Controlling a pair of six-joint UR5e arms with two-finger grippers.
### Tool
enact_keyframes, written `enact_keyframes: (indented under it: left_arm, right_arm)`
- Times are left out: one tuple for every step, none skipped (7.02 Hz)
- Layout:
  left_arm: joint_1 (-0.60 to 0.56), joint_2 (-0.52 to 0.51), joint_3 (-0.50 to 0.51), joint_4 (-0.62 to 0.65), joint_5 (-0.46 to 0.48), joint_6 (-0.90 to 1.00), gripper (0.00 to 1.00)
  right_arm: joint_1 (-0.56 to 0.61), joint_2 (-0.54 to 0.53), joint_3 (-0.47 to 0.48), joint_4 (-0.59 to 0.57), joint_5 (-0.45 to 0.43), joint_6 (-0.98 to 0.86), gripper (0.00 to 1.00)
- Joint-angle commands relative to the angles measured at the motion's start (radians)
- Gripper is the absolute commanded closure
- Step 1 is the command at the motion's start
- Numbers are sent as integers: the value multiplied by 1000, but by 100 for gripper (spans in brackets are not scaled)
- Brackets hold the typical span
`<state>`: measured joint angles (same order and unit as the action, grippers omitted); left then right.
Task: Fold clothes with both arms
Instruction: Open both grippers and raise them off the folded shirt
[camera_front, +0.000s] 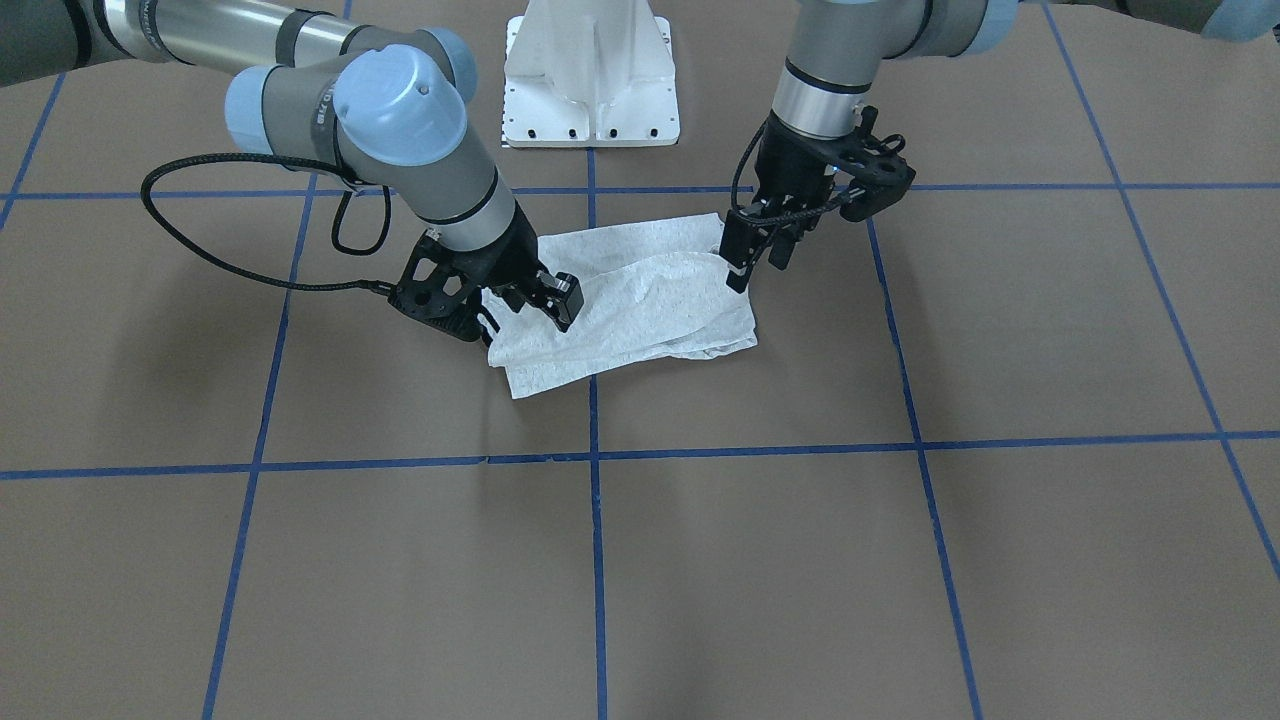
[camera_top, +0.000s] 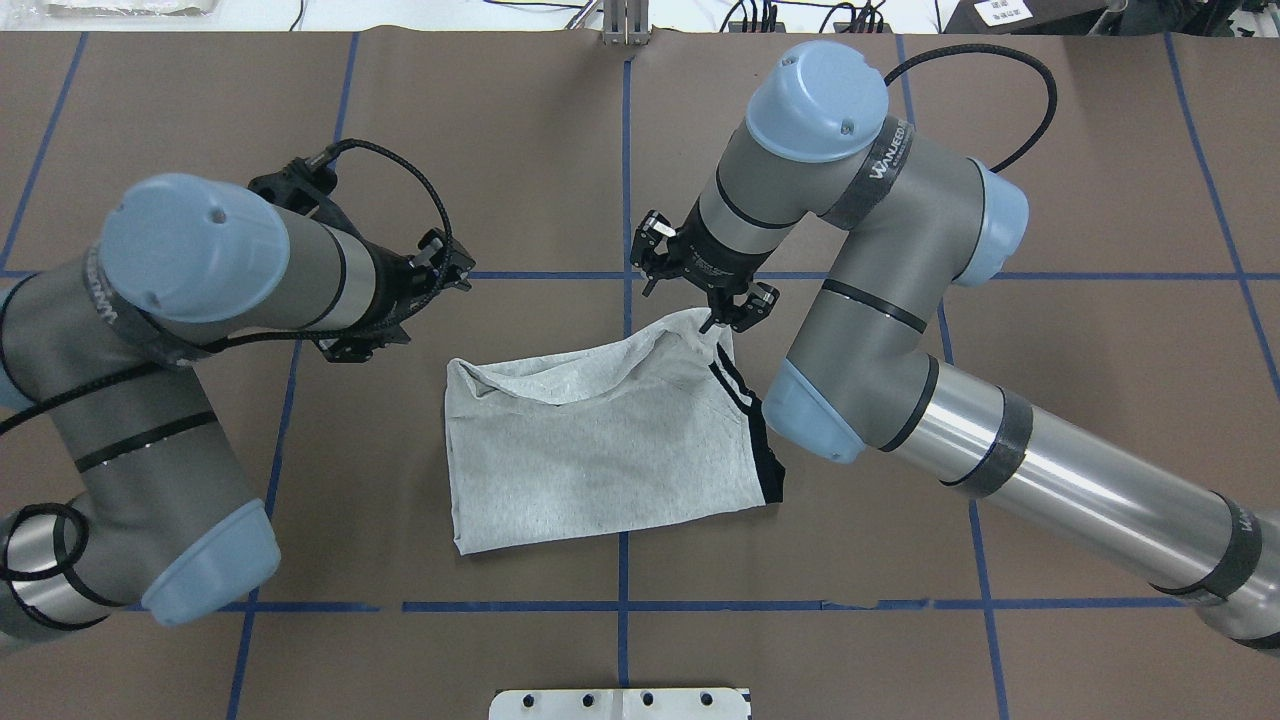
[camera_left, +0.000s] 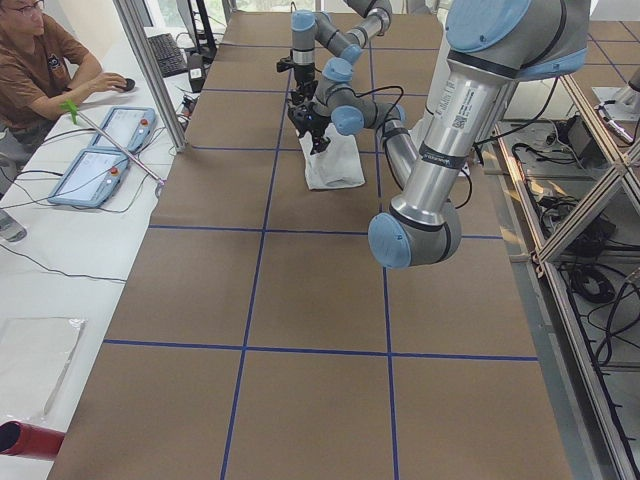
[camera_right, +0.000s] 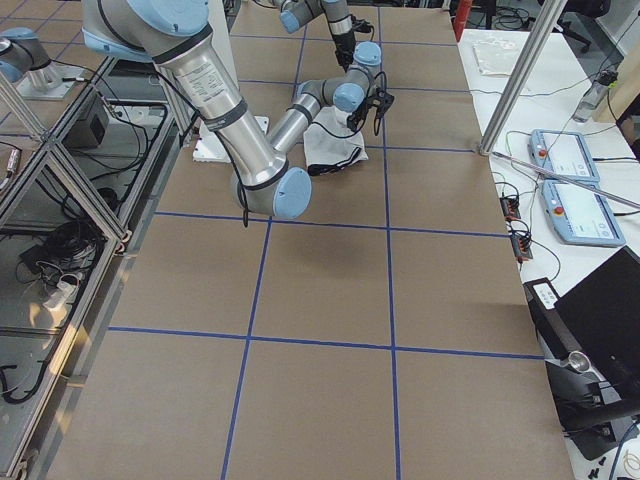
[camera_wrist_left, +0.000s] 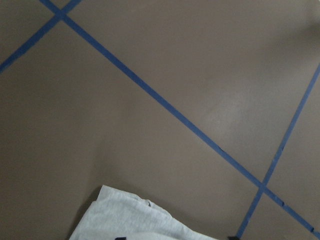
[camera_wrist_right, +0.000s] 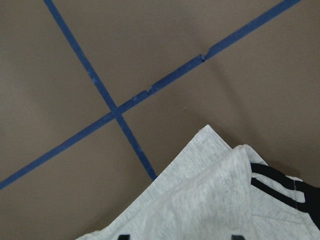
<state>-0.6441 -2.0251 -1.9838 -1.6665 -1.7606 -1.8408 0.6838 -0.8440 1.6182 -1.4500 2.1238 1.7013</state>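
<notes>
The grey T-shirt (camera_front: 630, 320) lies folded in a rough rectangle at mid-table, plain side up, with black striped trim and black collar along its right edge in the overhead view (camera_top: 600, 450). Part of its top layer bulges up. My right gripper (camera_front: 562, 305) hovers just above the shirt's far right corner (camera_wrist_right: 210, 145), open, fingers apart, holding nothing. My left gripper (camera_front: 755, 265) hangs open at the shirt's opposite end, with the shirt's corner (camera_wrist_left: 125, 220) low in its wrist view. In the overhead view the left wrist hides its fingers.
Brown table cover with a blue tape grid (camera_top: 625, 605). The white pedestal base (camera_front: 590, 80) stands on the robot's side of the shirt. In the exterior left view a person (camera_left: 40, 60) sits at a side desk with control tablets (camera_left: 100, 140).
</notes>
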Motion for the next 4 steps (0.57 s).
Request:
enact_keyframes:
  left_arm:
    - [-106,5,19,10,-97,130,4]
    - [-120,5,23,10,-97,159,4]
    - [-123,6,25,10,-97,182,4]
    - [-124,6,23,10,-99,192,4]
  right_arm:
    - [22,-3,3,-6,36,-34,0]
    - [17,-12,41,-13,56,-32,0]
    - [-48,-45,128,-42,48,-32,0]
    - [-106,-47,193,-117,32,-34,0]
